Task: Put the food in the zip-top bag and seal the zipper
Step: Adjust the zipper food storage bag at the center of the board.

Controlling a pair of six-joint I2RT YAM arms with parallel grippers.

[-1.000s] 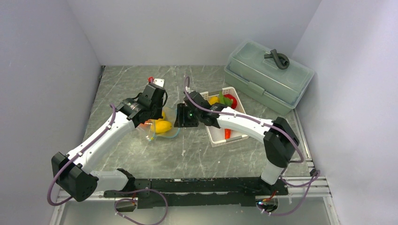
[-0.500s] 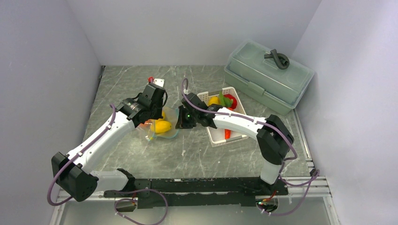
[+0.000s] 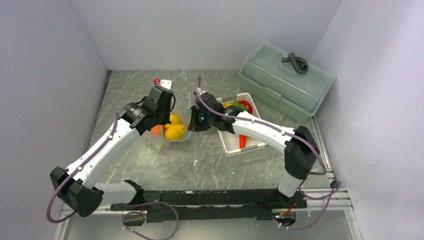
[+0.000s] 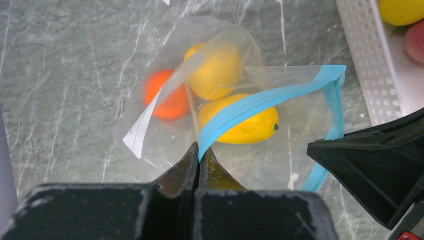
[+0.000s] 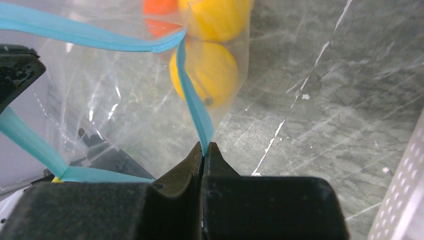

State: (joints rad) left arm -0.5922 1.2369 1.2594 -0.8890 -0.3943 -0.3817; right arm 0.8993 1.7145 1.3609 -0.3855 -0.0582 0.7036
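The clear zip-top bag [image 3: 172,131] hangs between my two grippers above the table, its mouth held open. Inside it are two yellow lemons [image 4: 245,125] and an orange [image 4: 167,97]. My left gripper [image 4: 199,150] is shut on the teal zipper [image 4: 260,102] at one side of the mouth. My right gripper [image 5: 204,147] is shut on the zipper [image 5: 192,105] at the other side. In the top view the left gripper [image 3: 167,111] and right gripper [image 3: 195,120] flank the bag. A carrot [image 3: 242,141], a red pepper [image 3: 246,106] and a lemon [image 3: 228,105] lie in the basket.
The white slotted basket [image 3: 235,146] stands right of the bag, its edge in the left wrist view [image 4: 370,65]. A grey-green lidded box [image 3: 285,82] sits at the back right. A small white and red piece is part of my left gripper. Walls close the sides.
Both grippers have lifted and shifted toward the back with the bag. The bag's mouth is drawn tighter between them. The right arm is still bent.
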